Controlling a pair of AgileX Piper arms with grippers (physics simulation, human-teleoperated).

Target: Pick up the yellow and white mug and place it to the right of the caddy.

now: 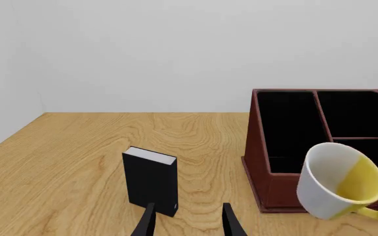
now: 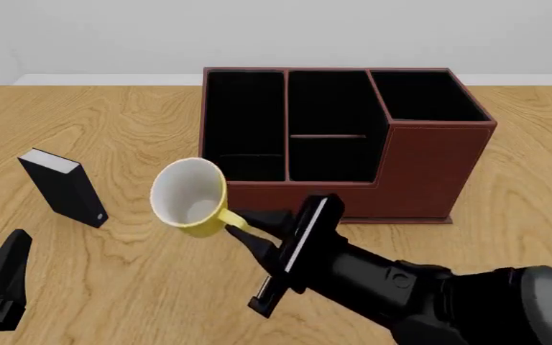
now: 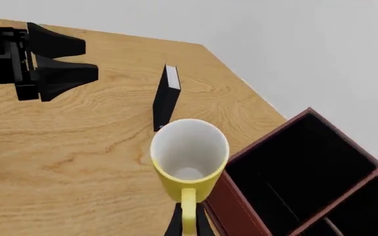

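The yellow and white mug [image 2: 190, 198] hangs in the air in front of the caddy's left end, tilted with its white mouth facing the camera. My right gripper [image 2: 247, 228] is shut on its yellow handle [image 3: 187, 209]. The mug also shows in the left wrist view [image 1: 338, 181] and the right wrist view [image 3: 187, 160]. The reddish-brown caddy [image 2: 430, 172] with black compartments stands at the table's middle, its taller section on the right. My left gripper [image 2: 8, 277] is open and empty at the near left, its fingertips [image 1: 148, 222] pointing at the small black box.
A small black box with a white top [image 2: 62, 188] stands upright on the wooden table [image 2: 113, 122] left of the caddy, just ahead of my left gripper. It also shows in the right wrist view [image 3: 166, 96]. A white wall runs behind the table.
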